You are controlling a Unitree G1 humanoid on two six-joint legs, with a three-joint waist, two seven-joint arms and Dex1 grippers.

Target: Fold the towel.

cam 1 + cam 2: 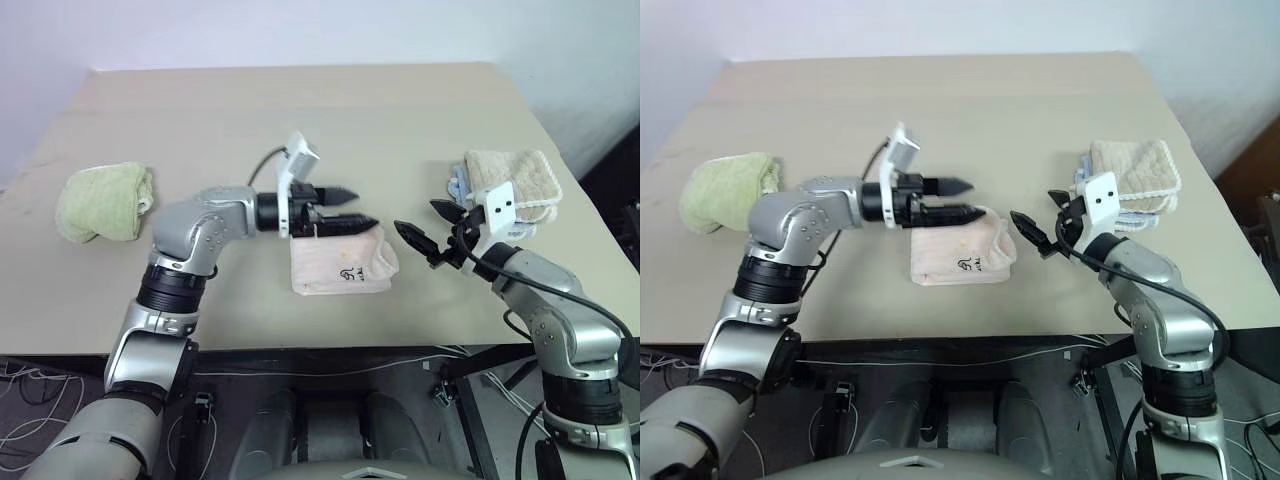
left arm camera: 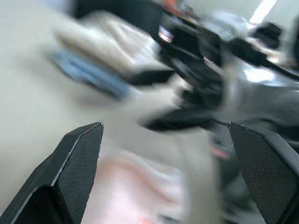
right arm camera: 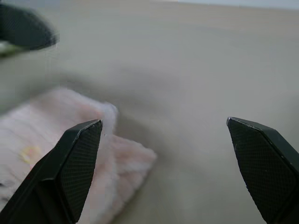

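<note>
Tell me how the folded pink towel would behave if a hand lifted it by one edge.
The pink towel is soft terry, so it would probably sag and droop instead of holding shape. Its folded layers lie loose on the table, so they would likely fall open. It looks light and fuzzy, unlikely to slip or roll.

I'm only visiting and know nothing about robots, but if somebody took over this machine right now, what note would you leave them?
Left claw: open, empty, above the pink towel.
Right claw: open, empty, just right of it.
Towel: folded bundle near the table front edge, black marks facing up.
Done: folding, by the look of it.
Left: probably bring both claws in to handle the towel.
</note>
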